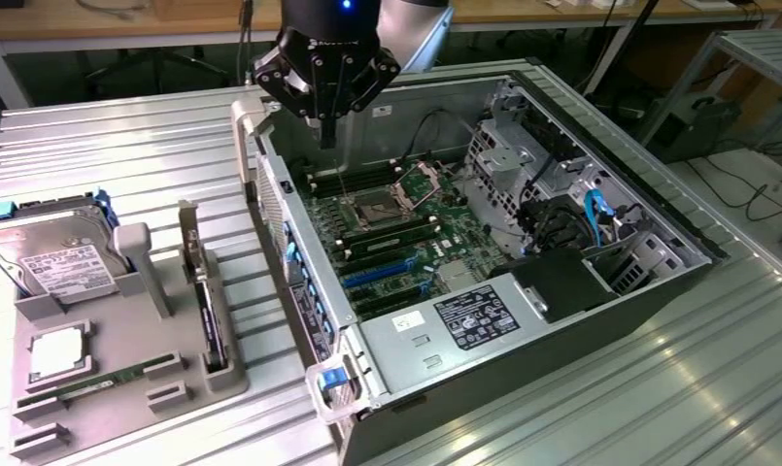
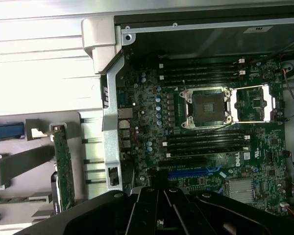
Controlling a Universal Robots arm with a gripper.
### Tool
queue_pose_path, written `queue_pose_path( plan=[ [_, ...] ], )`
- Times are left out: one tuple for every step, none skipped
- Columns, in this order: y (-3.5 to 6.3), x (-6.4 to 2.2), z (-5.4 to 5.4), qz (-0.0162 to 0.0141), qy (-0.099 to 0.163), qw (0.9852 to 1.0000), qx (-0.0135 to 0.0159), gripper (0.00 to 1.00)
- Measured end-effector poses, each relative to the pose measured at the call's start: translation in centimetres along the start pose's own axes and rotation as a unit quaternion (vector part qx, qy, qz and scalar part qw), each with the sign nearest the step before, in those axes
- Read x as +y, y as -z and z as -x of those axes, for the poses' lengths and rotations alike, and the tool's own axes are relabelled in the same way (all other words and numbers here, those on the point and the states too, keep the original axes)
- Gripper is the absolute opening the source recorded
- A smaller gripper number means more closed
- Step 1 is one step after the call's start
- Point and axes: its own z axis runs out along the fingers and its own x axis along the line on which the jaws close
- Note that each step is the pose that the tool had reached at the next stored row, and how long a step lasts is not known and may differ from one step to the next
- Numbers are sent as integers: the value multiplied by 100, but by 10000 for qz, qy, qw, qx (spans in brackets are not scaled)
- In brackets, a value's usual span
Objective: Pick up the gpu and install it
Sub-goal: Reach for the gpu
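- Ribbed metal table (image 1: 650, 408): spreads out beneath the gripper (image 1: 327, 136) on every side.
- Open computer case (image 1: 637, 170): lies directly under the gripper, which hangs over the motherboard (image 1: 410, 248) close to the case wall.
- Grey parts holder (image 1: 106, 417): well apart from the gripper, toward the exterior view's left.
- Gripper: fingers pressed together and pointing down, with nothing between them.
- Hard drive (image 1: 56, 260): sits in the holder, far from the gripper.
- gpu (image 1: 209, 325): stands on edge in a holder slot outside the case, well apart from the gripper and untouched.
- CPU socket (image 1: 364, 209): below the fingertips, not touching them.
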Motion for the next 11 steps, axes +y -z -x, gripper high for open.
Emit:
queue_pose_path(
  plan=[
    [0,0,-5,0,0,10000,0,11],
    [0,-1,-10,0,0,10000,0,11],
    [0,-1,-15,0,0,10000,0,11],
    [1,-2,-19,0,0,10000,0,11],
    [1,-2,-24,0,0,10000,0,11],
    [0,-2,-29,0,0,10000,0,11],
    [1,-3,-37,0,0,10000,0,11],
    [1,-3,-41,0,0,10000,0,11],
    [1,-4,-46,0,0,10000,0,11],
    [1,-4,-51,0,0,10000,0,11],
    [1,-5,-57,0,0,10000,0,11]
  ],
)
